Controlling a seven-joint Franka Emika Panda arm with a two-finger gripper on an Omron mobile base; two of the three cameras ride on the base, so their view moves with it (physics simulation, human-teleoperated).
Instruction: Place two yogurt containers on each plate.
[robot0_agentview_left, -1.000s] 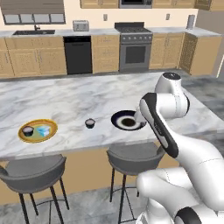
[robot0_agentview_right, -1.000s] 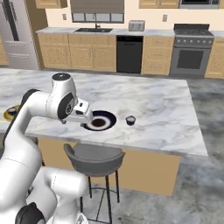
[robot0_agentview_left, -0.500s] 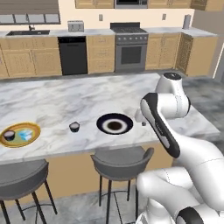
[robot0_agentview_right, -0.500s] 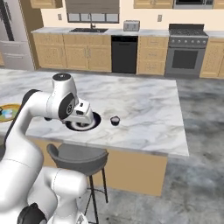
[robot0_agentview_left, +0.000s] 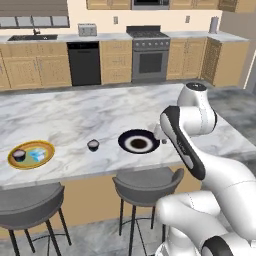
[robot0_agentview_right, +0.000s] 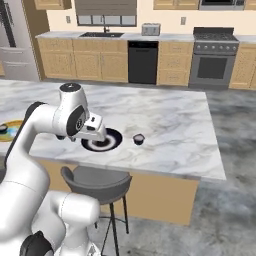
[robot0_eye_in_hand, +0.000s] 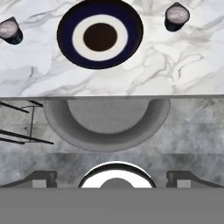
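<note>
The navy plate (robot0_eye_in_hand: 65, 33) with a pale ring and brown centre lies bare near the counter's front edge (robot0_agentview_left: 138, 142) (robot0_agentview_right: 102, 140). One dark yogurt cup with a pale top (robot0_eye_in_hand: 9, 30) (robot0_agentview_left: 93, 145) stands on the counter left of it. Another yogurt cup (robot0_eye_in_hand: 176, 16) (robot0_agentview_right: 139, 139) stands to its right. The yellow-rimmed plate (robot0_agentview_left: 45, 147) (robot0_agentview_right: 12, 123) lies far left and holds a dark cup (robot0_agentview_left: 19, 155) and a light blue tub (robot0_agentview_left: 37, 155). My gripper (robot0_eye_in_hand: 112, 179) (robot0_agentview_right: 95, 131) hangs open over the stool, in front of the navy plate, holding nothing.
A grey round stool (robot0_eye_in_hand: 107, 122) (robot0_agentview_left: 145, 180) stands under the counter edge directly below the hand; a second stool (robot0_agentview_left: 30, 205) stands further left. The marble island (robot0_agentview_left: 75, 115) stretches back towards the cabinets and oven.
The whole picture has shifted sideways, so the base has driven along the island. The arm holds the same pose, and the cups and plates have not moved on the counter.
</note>
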